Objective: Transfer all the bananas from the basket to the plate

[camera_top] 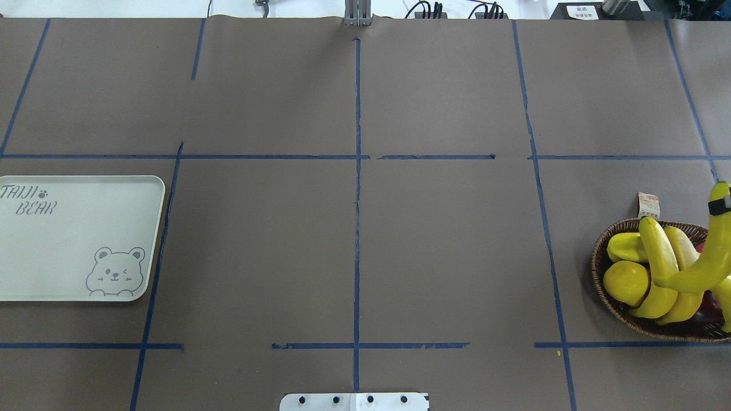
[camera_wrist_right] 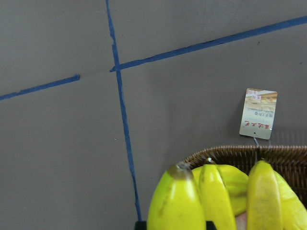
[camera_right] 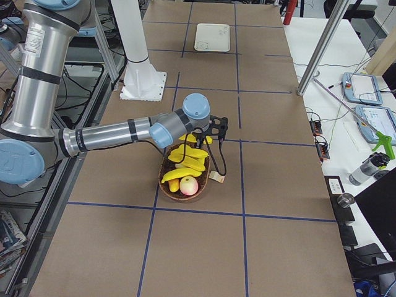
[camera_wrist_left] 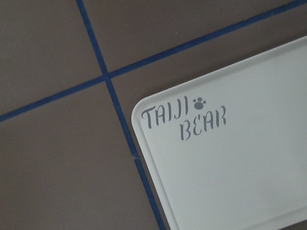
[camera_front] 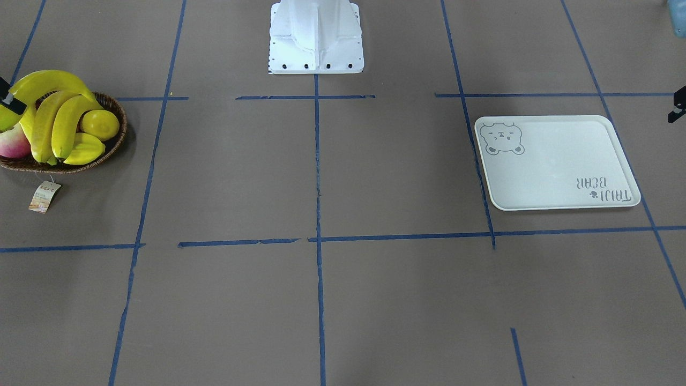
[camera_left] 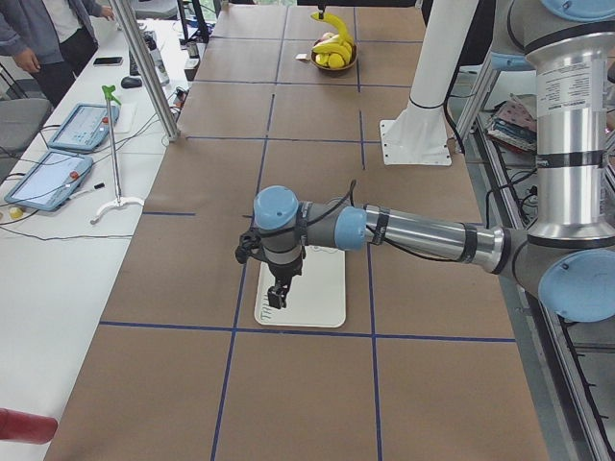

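Observation:
My right gripper (camera_top: 721, 203) is shut on one yellow banana (camera_top: 705, 260) and holds it arched above the dark wicker basket (camera_top: 597, 268). The held banana also shows in the front view (camera_front: 51, 83), with a black finger (camera_front: 12, 103) on it. Three more bananas (camera_front: 45, 128) (camera_front: 67, 126) lie in the basket (camera_front: 117, 142). The off-white bear plate (camera_front: 557, 161) lies bare at the table's other end. My left gripper (camera_left: 279, 294) hangs over the plate's lettered corner (camera_wrist_left: 230, 163); I cannot tell whether it is open or shut.
A lemon (camera_front: 100, 124), a starfruit (camera_front: 86, 149) and a pink apple (camera_front: 13, 142) share the basket. Its paper tag (camera_front: 45, 196) lies on the table. The white robot base (camera_front: 316, 37) stands at mid table. A side table with tablets (camera_left: 82, 125) runs alongside.

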`<state>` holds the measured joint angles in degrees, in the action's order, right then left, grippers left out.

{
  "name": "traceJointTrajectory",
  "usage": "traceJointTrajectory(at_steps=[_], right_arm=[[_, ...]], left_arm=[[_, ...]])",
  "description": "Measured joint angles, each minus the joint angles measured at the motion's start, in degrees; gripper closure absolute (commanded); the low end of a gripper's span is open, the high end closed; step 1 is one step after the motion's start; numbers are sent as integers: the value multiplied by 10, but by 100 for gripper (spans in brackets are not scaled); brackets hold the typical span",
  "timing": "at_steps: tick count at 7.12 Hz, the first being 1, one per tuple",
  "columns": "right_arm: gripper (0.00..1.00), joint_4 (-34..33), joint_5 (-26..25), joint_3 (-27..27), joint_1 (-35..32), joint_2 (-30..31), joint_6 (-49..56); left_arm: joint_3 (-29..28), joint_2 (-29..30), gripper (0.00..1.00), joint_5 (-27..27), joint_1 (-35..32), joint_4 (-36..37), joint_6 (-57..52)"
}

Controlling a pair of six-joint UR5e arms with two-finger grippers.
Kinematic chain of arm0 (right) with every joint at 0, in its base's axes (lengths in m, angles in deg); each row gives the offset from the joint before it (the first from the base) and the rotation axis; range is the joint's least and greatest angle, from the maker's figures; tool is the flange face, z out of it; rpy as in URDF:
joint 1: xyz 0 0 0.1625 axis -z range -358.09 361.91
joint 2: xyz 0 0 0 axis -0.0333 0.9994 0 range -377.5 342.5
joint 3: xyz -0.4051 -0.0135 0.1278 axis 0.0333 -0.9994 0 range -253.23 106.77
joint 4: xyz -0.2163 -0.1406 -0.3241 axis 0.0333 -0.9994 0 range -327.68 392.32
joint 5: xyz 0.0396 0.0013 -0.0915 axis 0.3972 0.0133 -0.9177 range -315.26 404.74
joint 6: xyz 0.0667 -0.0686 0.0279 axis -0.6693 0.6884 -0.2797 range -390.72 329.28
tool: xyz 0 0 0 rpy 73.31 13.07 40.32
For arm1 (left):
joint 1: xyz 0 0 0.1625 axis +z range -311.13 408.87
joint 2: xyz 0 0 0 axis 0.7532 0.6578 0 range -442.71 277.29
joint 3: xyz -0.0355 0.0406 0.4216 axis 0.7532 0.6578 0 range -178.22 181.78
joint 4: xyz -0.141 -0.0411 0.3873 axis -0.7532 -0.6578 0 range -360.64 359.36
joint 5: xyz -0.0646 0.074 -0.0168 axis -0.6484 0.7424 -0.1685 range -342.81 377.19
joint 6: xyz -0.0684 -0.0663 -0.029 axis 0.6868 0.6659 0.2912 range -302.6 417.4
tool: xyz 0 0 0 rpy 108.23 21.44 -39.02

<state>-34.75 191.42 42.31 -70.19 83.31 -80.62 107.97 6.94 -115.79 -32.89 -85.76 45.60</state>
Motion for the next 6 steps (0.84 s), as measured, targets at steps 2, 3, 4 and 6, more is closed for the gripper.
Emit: traceJointTrajectory(at_steps=[2, 3, 4, 6], right_arm=[[99, 3, -22, -5, 35, -51, -77], [99, 15, -56, -5, 67, -74, -133], [99, 46, -108, -7, 112, -95, -208], [98, 101, -196, -24, 198, -155, -346]], left_arm=[[-3, 27, 0, -2, 27, -38, 26], [-6, 30, 0, -2, 39, -71, 73], [-8, 31, 0, -2, 54, -103, 121], [-3, 39, 0, -3, 116, -184, 233]])
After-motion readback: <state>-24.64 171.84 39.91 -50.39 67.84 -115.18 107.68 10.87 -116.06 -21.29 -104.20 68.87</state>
